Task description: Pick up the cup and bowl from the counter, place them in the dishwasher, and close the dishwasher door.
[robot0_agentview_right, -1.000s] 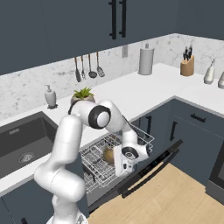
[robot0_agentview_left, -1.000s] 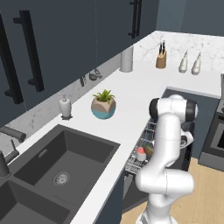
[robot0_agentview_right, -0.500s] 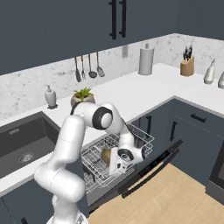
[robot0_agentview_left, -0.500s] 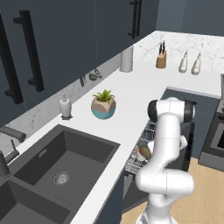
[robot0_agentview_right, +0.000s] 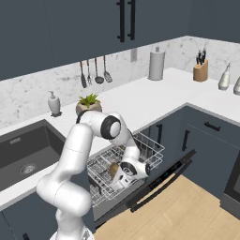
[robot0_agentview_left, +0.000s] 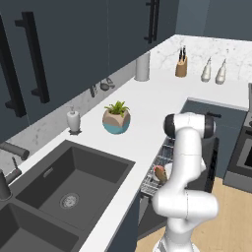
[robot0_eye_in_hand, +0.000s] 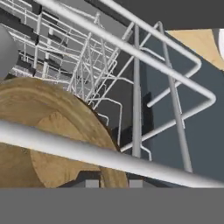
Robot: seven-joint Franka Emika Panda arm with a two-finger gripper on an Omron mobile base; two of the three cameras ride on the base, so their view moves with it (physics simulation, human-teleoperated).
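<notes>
Reaching down into the pulled-out rack [robot0_agentview_right: 140,154] of the dishwasher [robot0_agentview_right: 161,176], my gripper [robot0_agentview_right: 123,177] sits low among the wires. Whether my fingers are apart or pinched on anything I cannot tell; the rim hides them.

The bowl [robot0_eye_in_hand: 48,140] stands on edge in the rack, its round face turned toward my hand, a rack wire [robot0_eye_in_hand: 87,153] crossing in front of it. From the right base view the bowl [robot0_agentview_right: 114,169] shows just beside my gripper. The cup [robot0_agentview_left: 160,173] lies in the same rack near the counter [robot0_agentview_left: 147,113] edge.

The door [robot0_agentview_right: 164,180] hangs open below. A plant pot [robot0_agentview_left: 116,120] and soap bottle [robot0_agentview_left: 73,121] stand on the counter, well apart from me.
</notes>
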